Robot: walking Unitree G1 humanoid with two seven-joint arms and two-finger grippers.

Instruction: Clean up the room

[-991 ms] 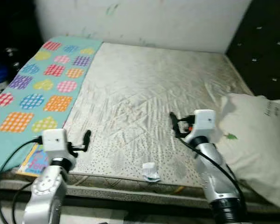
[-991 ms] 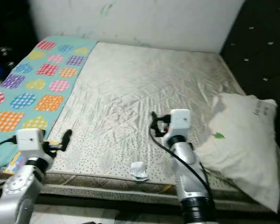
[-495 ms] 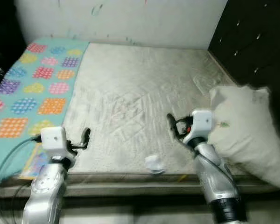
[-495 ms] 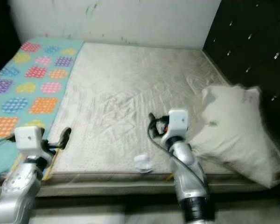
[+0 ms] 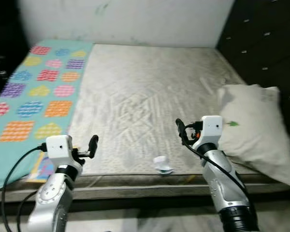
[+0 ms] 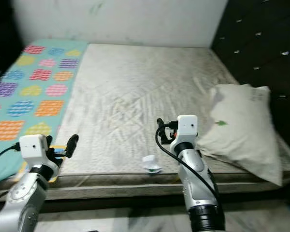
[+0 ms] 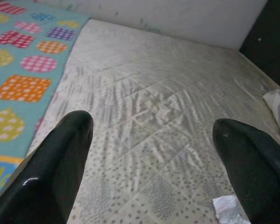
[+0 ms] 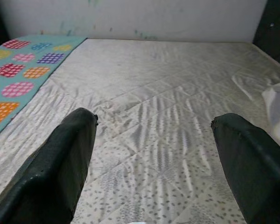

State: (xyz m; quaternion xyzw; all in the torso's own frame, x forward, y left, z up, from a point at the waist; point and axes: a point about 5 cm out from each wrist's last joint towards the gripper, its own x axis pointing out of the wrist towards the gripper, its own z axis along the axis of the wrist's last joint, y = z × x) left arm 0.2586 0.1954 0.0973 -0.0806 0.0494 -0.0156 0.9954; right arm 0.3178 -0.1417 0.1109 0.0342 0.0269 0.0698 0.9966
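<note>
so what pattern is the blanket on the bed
Teal blanket with colourful dotted and checked patches, clearest in the left wrist view.

A small crumpled white wrapper (image 5: 162,165) lies low in the frame, just right of centre, on the front edge of the bare mattress (image 5: 150,92). A white pillow (image 5: 253,130) with a small green mark lies at the right, tilted and overhanging the mattress's right edge. A teal sheet (image 5: 36,92) with coloured patches covers the left side.
</note>
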